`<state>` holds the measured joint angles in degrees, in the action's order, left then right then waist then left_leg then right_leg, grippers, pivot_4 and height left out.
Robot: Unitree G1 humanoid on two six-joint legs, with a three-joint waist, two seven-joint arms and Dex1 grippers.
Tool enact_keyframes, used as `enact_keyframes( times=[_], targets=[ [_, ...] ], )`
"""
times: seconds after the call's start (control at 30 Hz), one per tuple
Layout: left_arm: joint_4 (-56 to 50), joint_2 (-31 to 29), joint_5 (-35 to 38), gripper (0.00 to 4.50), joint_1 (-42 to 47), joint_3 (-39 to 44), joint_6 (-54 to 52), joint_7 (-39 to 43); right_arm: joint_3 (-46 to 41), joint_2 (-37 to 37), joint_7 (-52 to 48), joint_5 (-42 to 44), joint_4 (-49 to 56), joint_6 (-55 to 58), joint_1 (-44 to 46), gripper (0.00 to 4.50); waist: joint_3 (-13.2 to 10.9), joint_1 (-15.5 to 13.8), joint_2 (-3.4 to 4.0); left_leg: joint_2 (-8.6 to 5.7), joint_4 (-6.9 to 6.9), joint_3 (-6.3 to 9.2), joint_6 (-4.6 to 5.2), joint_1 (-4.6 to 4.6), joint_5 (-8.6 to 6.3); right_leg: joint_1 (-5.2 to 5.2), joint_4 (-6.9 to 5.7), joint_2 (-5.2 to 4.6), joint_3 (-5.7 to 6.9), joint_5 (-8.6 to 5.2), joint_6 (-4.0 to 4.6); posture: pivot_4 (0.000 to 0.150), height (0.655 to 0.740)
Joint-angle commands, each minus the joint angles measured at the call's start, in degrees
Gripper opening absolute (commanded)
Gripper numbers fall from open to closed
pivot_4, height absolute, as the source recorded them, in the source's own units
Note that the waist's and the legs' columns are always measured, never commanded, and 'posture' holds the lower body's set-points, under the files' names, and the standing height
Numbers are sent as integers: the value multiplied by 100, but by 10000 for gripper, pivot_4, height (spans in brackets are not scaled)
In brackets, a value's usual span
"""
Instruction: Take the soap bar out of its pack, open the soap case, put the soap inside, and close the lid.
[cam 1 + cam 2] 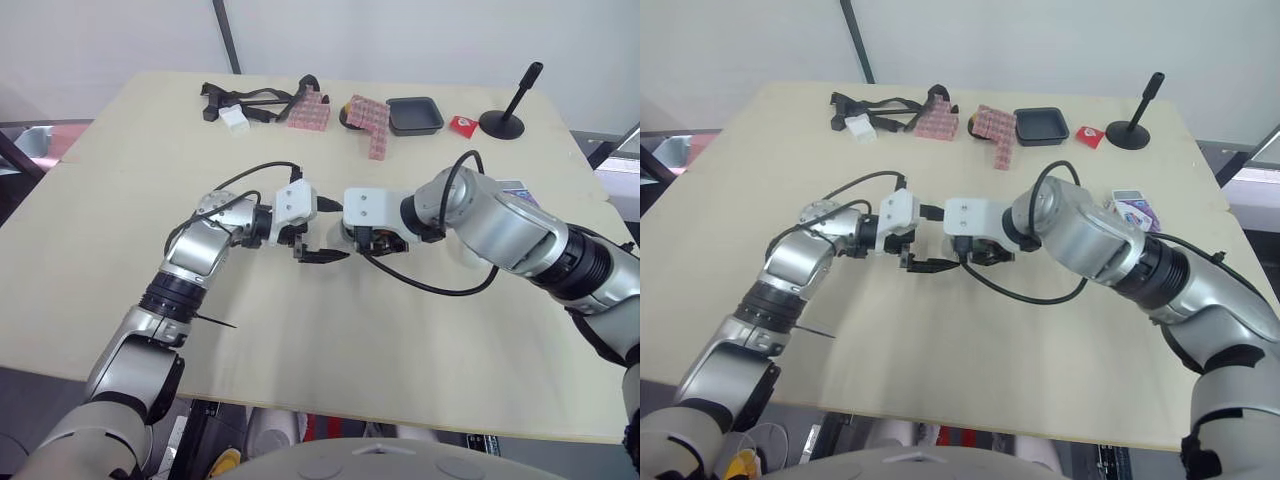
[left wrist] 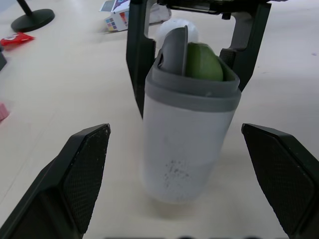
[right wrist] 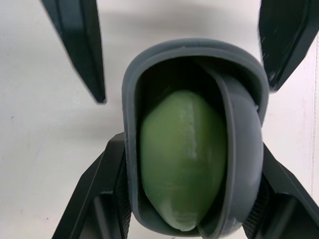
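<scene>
The soap case (image 2: 189,134) is a frosted white tub with a grey rim, held tilted above the table. A green soap bar (image 3: 182,159) sits inside it, and a grey lid flap (image 2: 174,50) leans in the mouth beside the soap. My right gripper (image 1: 377,240) comes down from above and is shut on the case, one finger (image 2: 137,55) pressed against each side. My left gripper (image 1: 320,255) is open, level with the case; its fingers (image 2: 84,169) stand wide on either side and touch nothing.
A small colourful box (image 1: 1135,210) lies on the table by my right arm. Along the far edge are black straps (image 1: 250,100), pink patterned packs (image 1: 310,112), a black tray (image 1: 415,115), a red packet (image 1: 462,125) and a black stand (image 1: 503,120).
</scene>
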<state>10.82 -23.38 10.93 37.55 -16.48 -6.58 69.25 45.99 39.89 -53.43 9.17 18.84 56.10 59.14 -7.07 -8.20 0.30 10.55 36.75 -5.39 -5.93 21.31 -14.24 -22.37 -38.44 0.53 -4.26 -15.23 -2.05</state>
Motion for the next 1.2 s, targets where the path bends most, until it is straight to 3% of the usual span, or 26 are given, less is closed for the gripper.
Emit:
enact_keyframes(
  times=[0.03,0.23,0.43,0.9,1.0,1.2],
  targets=[
    [-40,-5,-44,44924,185,20,0,1,-173,-42,-99,-190,43,-47,107,22580,0,22,0,0,1,0,0,0,0,0,-1,0,0,0,0,1500,7400],
    [-40,-23,-82,44924,239,18,56,-17,-166,-124,-193,-321,22,-32,85,22580,0,56,0,1,3,0,1,1,1,-1,-3,0,-3,0,0,1500,7400],
    [-6,-7,-147,27006,231,-30,102,-32,-229,-234,-229,-374,-20,0,79,22580,0,52,0,3,5,0,1,-2,1,-2,-5,-1,-2,0,1,1500,7400],
    [77,33,-301,27006,231,-82,218,-41,-370,-369,-310,-447,-81,22,44,22580,0,53,0,3,8,0,2,-9,1,-5,-9,-2,-2,0,1,1500,7400],
    [117,59,-320,19890,242,-68,254,-40,-419,-414,-341,-421,-74,76,52,22580,0,53,0,3,9,0,2,-14,1,-5,-10,-2,-3,0,1,1500,7400],
    [143,113,-324,19094,240,-38,274,-78,-441,-443,-363,-438,-68,86,55,22580,0,53,0,3,10,0,3,-14,2,-7,-11,-3,-3,0,1,1500,7400]
  ],
)
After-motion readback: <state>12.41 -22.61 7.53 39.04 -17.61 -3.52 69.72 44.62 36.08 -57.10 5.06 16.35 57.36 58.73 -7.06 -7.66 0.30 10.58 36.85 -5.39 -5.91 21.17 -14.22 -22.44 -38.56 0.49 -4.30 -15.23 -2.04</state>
